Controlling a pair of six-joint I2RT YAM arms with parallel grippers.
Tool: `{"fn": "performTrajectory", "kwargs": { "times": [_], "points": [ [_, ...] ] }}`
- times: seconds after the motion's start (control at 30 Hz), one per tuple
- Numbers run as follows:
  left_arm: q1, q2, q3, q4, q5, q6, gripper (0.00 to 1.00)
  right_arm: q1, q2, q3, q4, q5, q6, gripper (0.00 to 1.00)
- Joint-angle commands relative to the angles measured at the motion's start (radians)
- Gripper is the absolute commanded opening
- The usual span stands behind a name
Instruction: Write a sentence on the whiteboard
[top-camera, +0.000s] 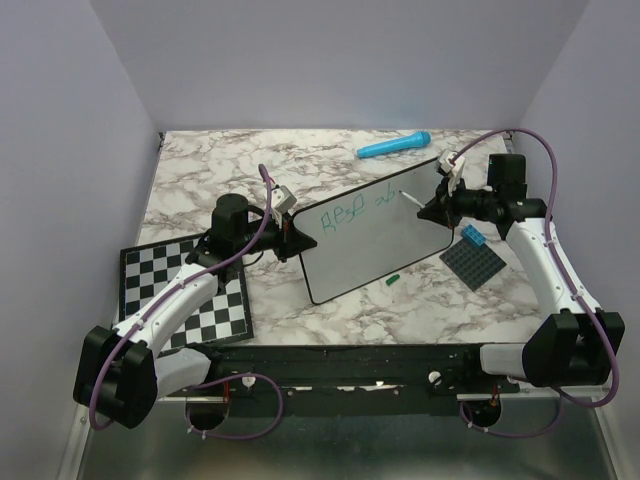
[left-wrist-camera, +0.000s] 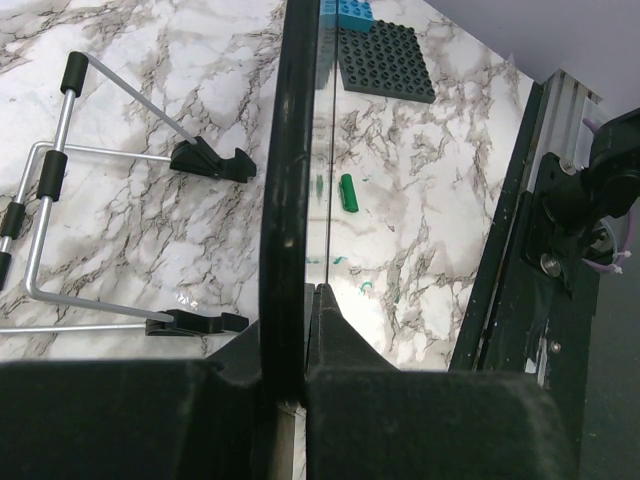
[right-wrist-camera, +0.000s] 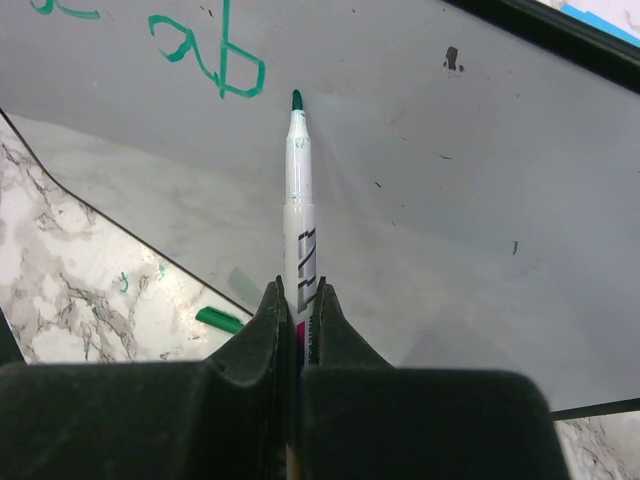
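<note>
I am clamping the left tool (top-camera: 290, 230) on the left edge of the whiteboard (top-camera: 400, 245), which is standing mid-tabletop (top-camera: 300, 160), while the right tool (right-wrist-camera: 298, 300) is gripping the green marker (right-wrist-camera: 297, 190). With its tip sitting just right of the sentence (top-camera: 350, 213), I am aiming for light, even strokes against a firm left hold.

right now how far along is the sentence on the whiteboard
Done: a few green letters at the upper left of the whiteboard. In hand: left gripper clamps its edge; right gripper holds the green marker by the last letter. Left: most of the board is blank.
</note>
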Motion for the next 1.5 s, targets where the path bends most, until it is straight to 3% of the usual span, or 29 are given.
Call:
{"fn": "performTrajectory", "kwargs": {
  "times": [0.0,0.5,0.9,1.47],
  "points": [
    [-0.006,0.04,-0.024,-0.153,-0.09,0.12,0.0,0.006,-0.005,0.013,0.054,0.026,0.033,0.01],
    [-0.006,0.038,-0.024,-0.153,-0.09,0.122,0.0,0.004,-0.022,-0.036,0.064,0.11,0.05,0.01],
    [-0.006,0.041,-0.024,-0.153,-0.088,0.122,0.0,0.023,0.0,-0.024,-0.004,0.046,-0.008,0.01],
    [-0.006,0.041,-0.022,-0.153,-0.085,0.122,0.0,0.043,-0.003,0.036,0.06,0.111,0.093,0.01]
  ]
}}
